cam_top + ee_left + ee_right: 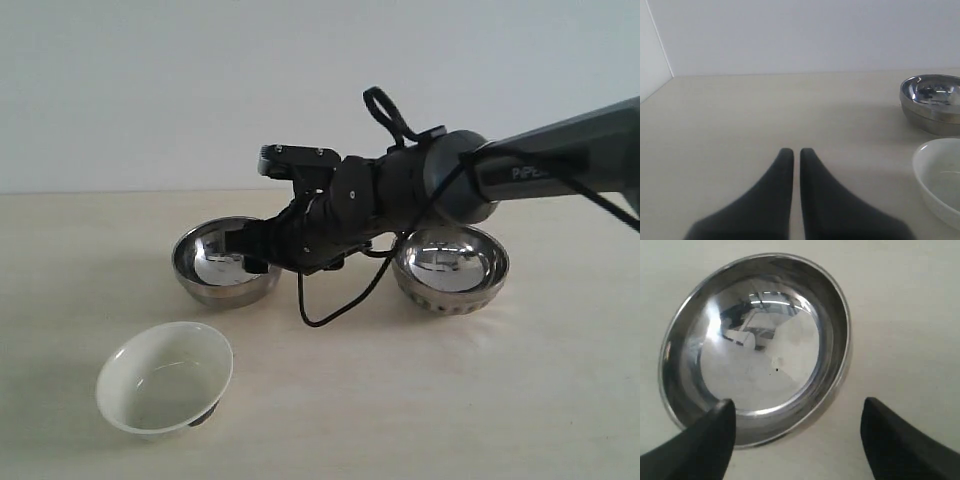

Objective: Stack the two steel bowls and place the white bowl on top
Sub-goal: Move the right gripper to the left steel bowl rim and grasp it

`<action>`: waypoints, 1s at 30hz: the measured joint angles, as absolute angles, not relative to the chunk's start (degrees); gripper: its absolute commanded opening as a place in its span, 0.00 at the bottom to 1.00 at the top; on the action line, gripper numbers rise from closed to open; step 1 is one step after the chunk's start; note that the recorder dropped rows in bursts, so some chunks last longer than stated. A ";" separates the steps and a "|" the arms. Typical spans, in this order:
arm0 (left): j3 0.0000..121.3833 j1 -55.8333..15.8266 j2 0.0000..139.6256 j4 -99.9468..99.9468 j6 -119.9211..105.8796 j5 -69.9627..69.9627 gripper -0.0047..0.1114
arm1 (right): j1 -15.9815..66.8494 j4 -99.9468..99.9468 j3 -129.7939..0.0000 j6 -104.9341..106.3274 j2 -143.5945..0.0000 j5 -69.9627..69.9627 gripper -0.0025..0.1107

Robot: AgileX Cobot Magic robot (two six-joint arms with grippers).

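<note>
Right pincer (797,407) released, nearer arm, poised over smooth steel bowl (760,340), bowl's rim between its fingers; left pincer (792,152) clenched, well off bowl.

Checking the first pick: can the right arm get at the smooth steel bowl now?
Probably yes: its open end effector hangs at the smooth steel bowl rim, with nothing between.

The right hand (250,256) is hiding the right rim of the smooth steel bowl (205,265); the left wrist view's edge is cutting off the white bowl (940,180).
</note>
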State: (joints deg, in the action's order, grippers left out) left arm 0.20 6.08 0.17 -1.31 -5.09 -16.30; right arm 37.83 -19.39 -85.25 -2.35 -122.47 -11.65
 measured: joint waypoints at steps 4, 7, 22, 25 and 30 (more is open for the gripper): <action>0.20 6.08 0.17 -1.31 -5.09 -16.30 0.08 | 37.83 -19.81 -88.00 -3.59 -125.92 -11.22 0.58; 0.20 6.08 0.17 -1.31 -5.09 -16.30 0.08 | 37.83 -20.05 -89.53 -3.87 -128.12 -10.36 0.58; 0.20 6.08 0.17 -1.31 -5.09 -16.30 0.08 | 37.83 -22.31 -90.60 -6.25 -132.18 -6.02 0.20; 0.20 6.08 0.17 -1.31 -5.09 -16.30 0.08 | 37.83 -22.43 -90.60 -6.25 -132.18 -5.81 0.02; 0.20 6.08 0.17 -1.31 -5.09 -16.30 0.08 | 37.88 -22.72 -90.64 -6.25 -132.21 -4.51 0.02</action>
